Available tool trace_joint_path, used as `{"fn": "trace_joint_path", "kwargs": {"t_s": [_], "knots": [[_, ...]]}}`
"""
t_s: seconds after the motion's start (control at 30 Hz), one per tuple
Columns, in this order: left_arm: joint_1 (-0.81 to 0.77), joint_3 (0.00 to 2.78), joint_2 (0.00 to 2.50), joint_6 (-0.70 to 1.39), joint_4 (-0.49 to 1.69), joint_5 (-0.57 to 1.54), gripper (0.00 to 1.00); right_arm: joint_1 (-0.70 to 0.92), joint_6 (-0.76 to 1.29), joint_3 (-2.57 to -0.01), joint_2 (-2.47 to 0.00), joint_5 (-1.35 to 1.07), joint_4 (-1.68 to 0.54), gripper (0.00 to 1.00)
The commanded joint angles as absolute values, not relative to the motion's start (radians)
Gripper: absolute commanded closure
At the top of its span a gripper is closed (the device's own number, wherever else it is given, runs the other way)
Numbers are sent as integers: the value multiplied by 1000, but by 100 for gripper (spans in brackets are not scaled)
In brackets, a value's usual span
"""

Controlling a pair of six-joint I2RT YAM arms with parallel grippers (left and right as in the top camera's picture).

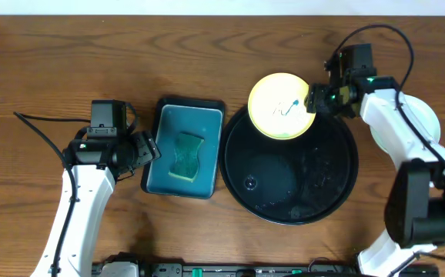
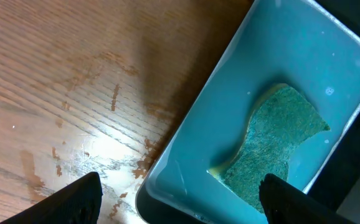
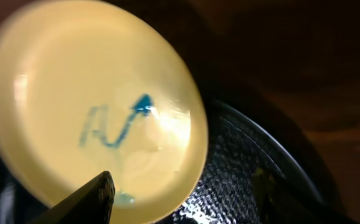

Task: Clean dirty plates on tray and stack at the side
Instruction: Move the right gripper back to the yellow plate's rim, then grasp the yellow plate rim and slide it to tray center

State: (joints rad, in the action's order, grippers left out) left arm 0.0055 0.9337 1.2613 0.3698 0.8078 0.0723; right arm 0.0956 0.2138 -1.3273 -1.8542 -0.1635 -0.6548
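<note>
Left fingers [image 1: 152,150] are wide apart and grip nothing. They sit at the left rim of the one teal tray [image 1: 168,181].

One sponge [image 1: 186,156] lies in that tray, just right of these fingers, with its long axis along the tray's length.

One black tray [image 1: 315,192] sits on the worktop [image 1: 53,61].

I count one yellow plate [image 1: 272,96]. It is round, so it has no long axis, and its scribbled face points up. It overlaps the black tray's far-left rim, immediately left of the right fingers [image 1: 315,100]. These meet its right edge, but they are not yet clamped on it.

A pale mint rim [image 1: 432,115] shows beyond the right arm, mostly hidden.
</note>
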Motion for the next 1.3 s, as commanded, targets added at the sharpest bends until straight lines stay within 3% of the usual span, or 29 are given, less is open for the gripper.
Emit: {"fn": "trace_joint_path", "kwargs": {"t_s": [0.0,0.23,0.53,0.67,0.9,1.27], "knots": [[10,933,1255,379,810,67,18,102,259,-1325,-1914,-147,-650,32],[10,933,1256,379,810,67,18,104,270,-1325,-2024,-159,-646,51],[10,933,1264,379,810,68,18,105,269,-1325,-2048,-168,-647,61],[10,933,1268,379,810,68,18,105,269,-1325,-2047,-207,-651,80],[10,933,1268,379,810,67,18,105,269,-1325,-2047,-241,-698,99],[10,933,1268,379,810,68,18,105,220,-1325,-2033,-297,-935,99]]}}
